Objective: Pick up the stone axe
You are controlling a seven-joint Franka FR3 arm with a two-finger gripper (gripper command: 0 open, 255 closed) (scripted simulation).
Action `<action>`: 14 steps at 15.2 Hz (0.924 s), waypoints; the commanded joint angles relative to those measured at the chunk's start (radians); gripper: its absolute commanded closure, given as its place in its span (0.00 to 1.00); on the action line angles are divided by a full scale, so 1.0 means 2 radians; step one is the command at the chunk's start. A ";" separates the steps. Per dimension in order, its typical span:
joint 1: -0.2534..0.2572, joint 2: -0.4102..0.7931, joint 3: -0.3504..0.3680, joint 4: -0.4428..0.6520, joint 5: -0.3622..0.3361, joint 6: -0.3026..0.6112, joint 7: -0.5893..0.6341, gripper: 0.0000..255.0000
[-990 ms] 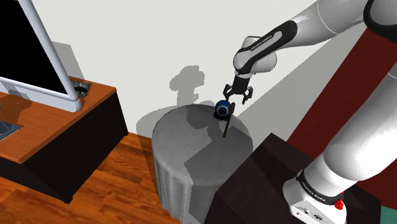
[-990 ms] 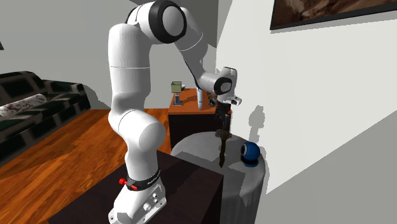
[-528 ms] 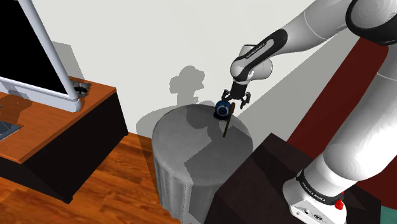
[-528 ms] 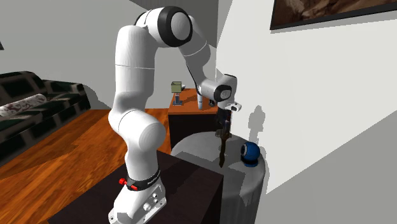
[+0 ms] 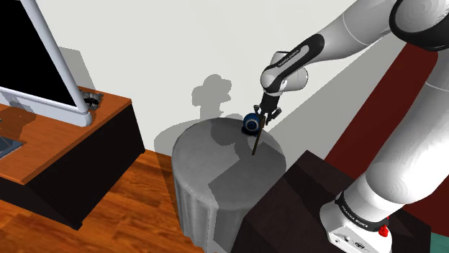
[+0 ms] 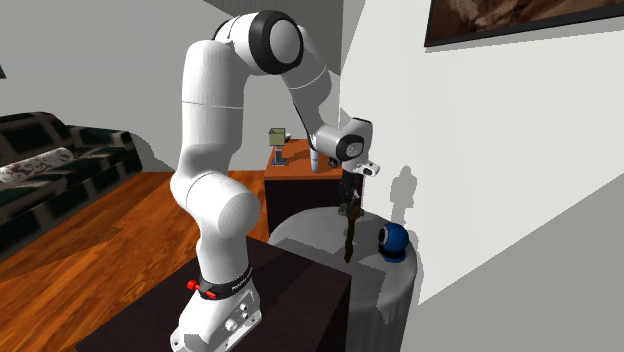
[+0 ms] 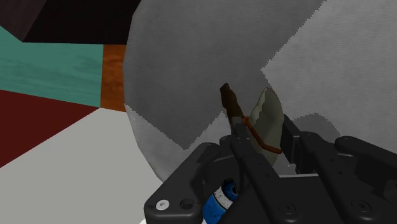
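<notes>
Wrist view first, Ana says: what has the gripper point(image 7: 266, 137) got?

Ben: Its two black fingers point(image 7: 245, 153) sit one on each side of the axe point(image 7: 267, 114), right at the head, where cord binds the pale blade to the dark handle. They look pressed onto it, pinching the head rather than standing spread.

Ana: Why the head and not the handle?

Ben: Probably balance. The blade looks like the heavy end, so a grip there should keep the axe from swinging once it goes up.

Ana: And where is the axe?

Ben: It seems to rest on the round grey table point(image 5: 216, 154), not yet lifted. In the shoulder view the head is near the wall-side edge, and the handle points roughly straight down from it.

Ana: Anything in the way?

Ben: A blue ball point(image 5: 250, 123) sits just beside the head, near that same wall-side edge. Whether it touches the axe cannot be told. That may be why the hand points down from above with the fingers across the handle: it leaves the ball alone. The next move calls for a straight lift, and the risk is the long handle swinging.
</notes>
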 commanded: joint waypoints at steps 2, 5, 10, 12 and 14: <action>0.000 0.000 0.000 0.000 0.000 0.000 0.000 1.00; 0.000 -0.010 -0.001 0.002 -0.003 -0.013 0.002 1.00; 0.000 -0.037 -0.003 0.008 -0.009 -0.045 0.007 1.00; 0.000 -0.048 -0.003 0.010 -0.011 -0.058 0.010 1.00; 0.000 -0.058 -0.004 0.014 -0.014 -0.072 0.012 1.00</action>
